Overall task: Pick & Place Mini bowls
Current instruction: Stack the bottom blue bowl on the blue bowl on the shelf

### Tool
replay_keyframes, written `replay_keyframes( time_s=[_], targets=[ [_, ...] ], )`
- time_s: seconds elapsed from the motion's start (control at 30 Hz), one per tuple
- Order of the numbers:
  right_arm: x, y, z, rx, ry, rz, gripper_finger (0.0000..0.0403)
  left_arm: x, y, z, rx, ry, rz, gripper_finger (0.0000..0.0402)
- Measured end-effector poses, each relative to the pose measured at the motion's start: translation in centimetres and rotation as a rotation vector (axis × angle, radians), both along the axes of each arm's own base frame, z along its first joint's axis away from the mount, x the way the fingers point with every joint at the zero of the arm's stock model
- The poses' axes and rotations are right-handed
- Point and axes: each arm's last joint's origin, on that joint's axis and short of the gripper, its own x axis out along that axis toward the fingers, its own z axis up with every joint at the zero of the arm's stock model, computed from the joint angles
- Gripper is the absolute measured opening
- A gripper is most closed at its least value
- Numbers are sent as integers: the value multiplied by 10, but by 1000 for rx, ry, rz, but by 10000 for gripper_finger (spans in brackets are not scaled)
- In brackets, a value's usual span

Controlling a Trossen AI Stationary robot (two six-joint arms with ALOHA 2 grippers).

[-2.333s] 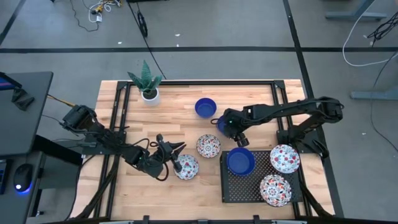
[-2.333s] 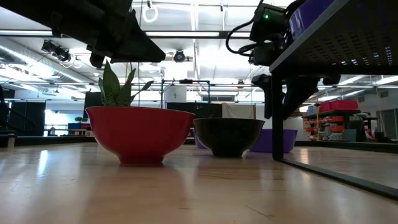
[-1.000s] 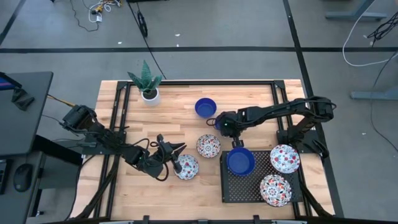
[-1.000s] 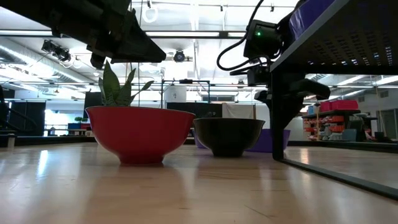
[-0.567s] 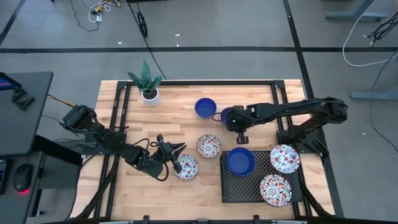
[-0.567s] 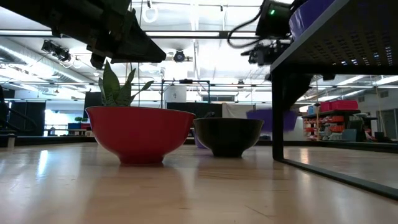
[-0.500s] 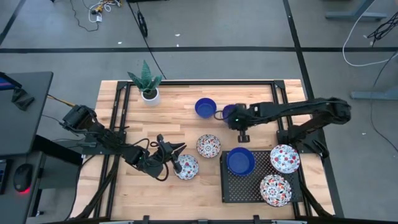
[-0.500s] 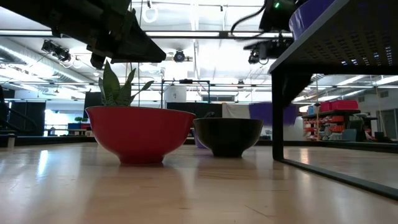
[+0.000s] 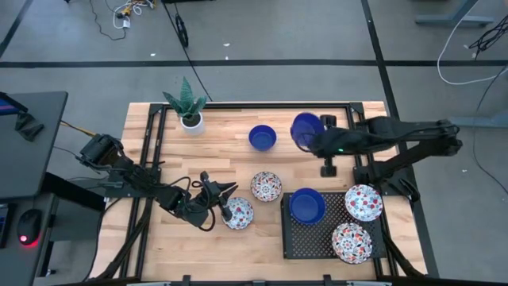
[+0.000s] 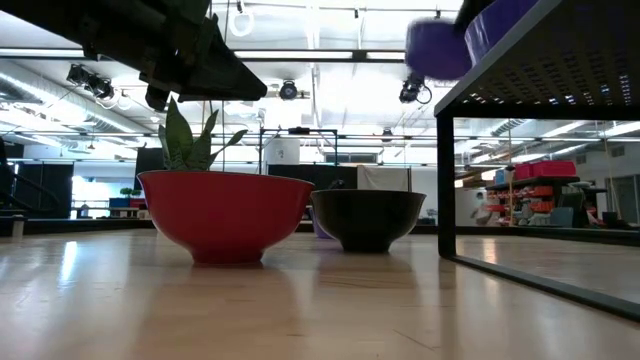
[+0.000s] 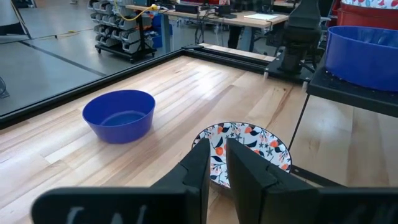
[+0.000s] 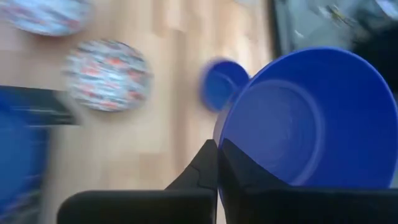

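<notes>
The right tool (image 9: 315, 141) pinches the rim of a glossy cobalt-blue mini bowl (image 9: 304, 129), held tilted above the far counter (image 9: 230, 151). Level it before lowering onto the black perforated tray (image 9: 295, 238). The left tool (image 9: 225, 208) waits, fingers nearly closed, empty.

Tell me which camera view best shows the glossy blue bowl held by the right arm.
The right wrist view: the glossy cobalt-blue round bowl fills the picture, its rim pinched by the right claw. The high view shows it small, lifted above the wooden table. The low view catches a blurred purple shape. The left wrist view misses it.
</notes>
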Motion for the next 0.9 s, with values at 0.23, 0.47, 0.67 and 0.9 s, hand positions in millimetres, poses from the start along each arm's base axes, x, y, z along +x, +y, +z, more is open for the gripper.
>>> replay_keyframes(
  time_s=[0.23, 0.47, 0.67, 0.9],
  targets=[
    [-27, 38, 44, 193, 31, 335, 0, 0, 1, 0, 0, 0, 4, 55],
    [-48, 89, 37, 228, 197, 735, 0, 2, 5, 0, 5, 3, 18, 55],
    [-47, 134, 22, -47, 207, 836, 0, 4, 8, 0, 6, 4, 32, 55],
    [-32, 173, -4, -147, 277, 886, 0, 4, 9, 0, 8, 8, 28, 55]
  ],
)
